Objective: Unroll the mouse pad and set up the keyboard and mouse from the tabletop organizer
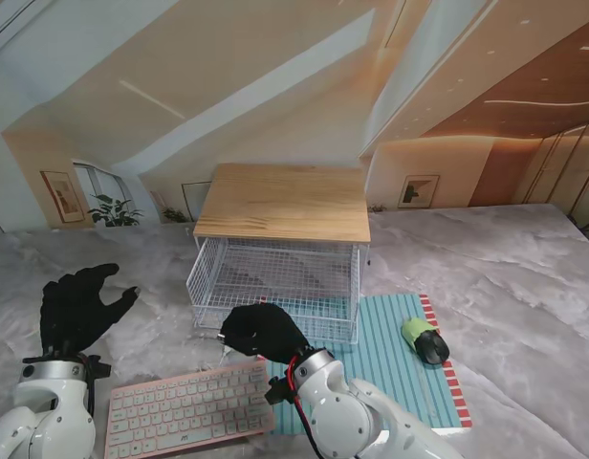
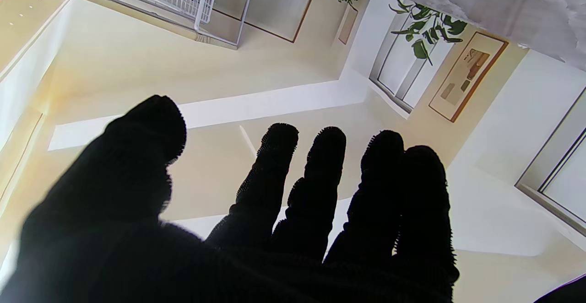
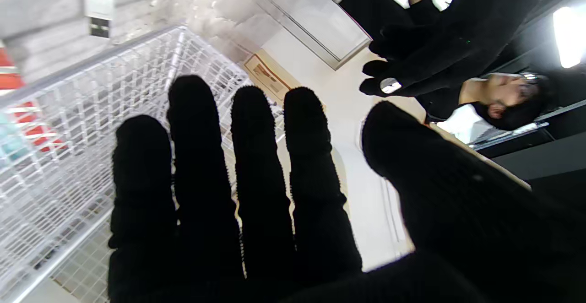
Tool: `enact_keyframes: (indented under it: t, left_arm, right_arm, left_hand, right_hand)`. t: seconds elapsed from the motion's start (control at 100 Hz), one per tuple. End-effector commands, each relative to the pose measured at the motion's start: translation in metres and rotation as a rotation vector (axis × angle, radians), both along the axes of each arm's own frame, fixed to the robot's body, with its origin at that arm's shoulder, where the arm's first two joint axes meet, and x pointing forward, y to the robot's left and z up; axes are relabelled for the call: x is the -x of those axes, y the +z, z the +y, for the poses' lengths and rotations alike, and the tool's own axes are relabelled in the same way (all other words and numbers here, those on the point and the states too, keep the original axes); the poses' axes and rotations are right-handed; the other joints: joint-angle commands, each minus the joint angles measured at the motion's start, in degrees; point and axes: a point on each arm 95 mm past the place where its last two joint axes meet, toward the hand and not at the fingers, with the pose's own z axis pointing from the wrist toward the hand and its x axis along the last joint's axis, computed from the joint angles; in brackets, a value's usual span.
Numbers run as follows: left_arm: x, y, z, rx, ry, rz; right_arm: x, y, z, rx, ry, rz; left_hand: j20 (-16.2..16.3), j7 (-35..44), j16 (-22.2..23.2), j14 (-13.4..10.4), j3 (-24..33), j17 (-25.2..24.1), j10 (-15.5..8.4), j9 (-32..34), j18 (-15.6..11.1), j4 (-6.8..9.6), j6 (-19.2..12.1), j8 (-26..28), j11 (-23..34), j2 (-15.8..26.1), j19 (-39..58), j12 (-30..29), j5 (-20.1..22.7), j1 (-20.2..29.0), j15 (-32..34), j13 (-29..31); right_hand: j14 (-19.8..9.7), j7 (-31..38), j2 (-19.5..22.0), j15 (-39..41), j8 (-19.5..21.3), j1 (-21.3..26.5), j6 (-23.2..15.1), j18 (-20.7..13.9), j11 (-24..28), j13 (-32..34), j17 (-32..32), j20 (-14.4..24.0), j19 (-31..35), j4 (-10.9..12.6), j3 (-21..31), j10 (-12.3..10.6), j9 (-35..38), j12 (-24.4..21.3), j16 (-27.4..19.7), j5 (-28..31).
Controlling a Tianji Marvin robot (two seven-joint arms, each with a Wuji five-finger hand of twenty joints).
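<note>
the mouse pad (image 1: 390,359) lies unrolled at lower centre with the mouse (image 1: 425,340) on it. the keyboard (image 1: 187,409), lower left, overlaps the pad edge only, so final positioning likely remains. left hand (image 1: 79,308) and right hand (image 1: 263,331): fingers spread, grasping nothing.

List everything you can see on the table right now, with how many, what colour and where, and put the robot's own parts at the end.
Table: one, grey marble look, under everything.
Organizer: one, wooden top over a white wire basket, centre, farther from me.
Mouse pad: one, teal striped with red and white edge, unrolled flat, right of centre, nearer to me than the organizer.
Mouse: one, green and black, on the pad's right part.
Keyboard: one, pink with white keys, left of the pad, nearest to me.
Left hand: one, black glove, open, raised at far left.
Right hand: one, black glove, fingers spread, by the basket's front.
</note>
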Motion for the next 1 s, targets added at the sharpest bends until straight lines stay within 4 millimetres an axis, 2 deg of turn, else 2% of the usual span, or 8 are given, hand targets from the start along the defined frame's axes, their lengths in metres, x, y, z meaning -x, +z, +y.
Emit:
enact_keyframes:
  t: [0.0, 0.25, 0.58, 0.99]
  left_arm:
    - [0.000, 0.001, -0.004, 0.007, -0.013, 0.009]
    - [0.000, 0.001, -0.005, 0.011, -0.013, 0.011]
    - [0.000, 0.000, -0.007, 0.014, -0.017, 0.016]
    - [0.003, -0.001, -0.007, 0.013, -0.011, 0.017]
  right_arm:
    - [0.004, -0.008, -0.005, 0.033, 0.008, 0.026]
    - [0.002, -0.026, -0.017, 0.110, -0.001, 0.110]
    - [-0.001, -0.044, -0.012, 0.169, -0.003, 0.146]
    - [-0.012, -0.050, -0.009, 0.187, -0.045, 0.137]
  left_hand:
    - [-0.3, -0.7, -0.6, -0.2, -1.1, -1.0, -0.6, -1.5, -1.9, 1.61, 0.3, -0.5, -0.3, 1.1, -0.3, -0.6, -0.2, -0.8, 0.2, -1.5]
    - [-0.3, -0.7, -0.6, -0.2, -1.2, -1.0, -0.7, -1.5, -1.9, 1.60, 0.4, -0.5, -0.3, 1.2, -0.3, -0.6, -0.1, -0.8, 0.2, -1.5]
    - [-0.3, -0.8, -0.6, -0.2, -1.2, -1.0, -0.7, -1.5, -1.9, 1.61, 0.4, -0.6, -0.3, 1.2, -0.3, -0.6, -0.1, -0.8, 0.1, -1.5]
    - [-0.3, -0.8, -0.6, -0.2, -1.2, -1.0, -0.7, -1.5, -1.9, 1.62, 0.4, -0.6, -0.3, 1.2, -0.3, -0.6, -0.2, -0.9, 0.1, -1.5]
  right_hand:
    - [1.6, 1.6, -0.4, 0.1, -1.4, 0.7, 0.3, 1.5, -0.4, 3.6, 1.8, -1.4, 3.1, -1.1, 0.9, 0.3, 2.8, -0.6, -0.8, 3.2]
    - [2.6, 1.7, -0.3, -2.3, -4.6, 1.3, 1.5, 2.6, -2.6, 4.0, 2.0, -3.9, 2.1, -0.9, 1.2, 0.9, 3.9, -1.8, -2.5, 4.3]
    - [2.2, -1.4, 0.3, -6.7, -7.0, 2.1, 2.7, 1.5, -5.2, -0.3, -1.9, -6.7, -0.8, -0.8, 1.7, 0.7, -0.1, -2.4, -4.0, 2.1]
    - [1.7, -4.3, 1.2, -9.0, -7.4, 2.3, 3.3, 0.5, -5.3, -3.2, -4.8, -7.9, -2.3, -0.5, 2.3, 0.5, -3.6, -1.9, -4.0, 0.8]
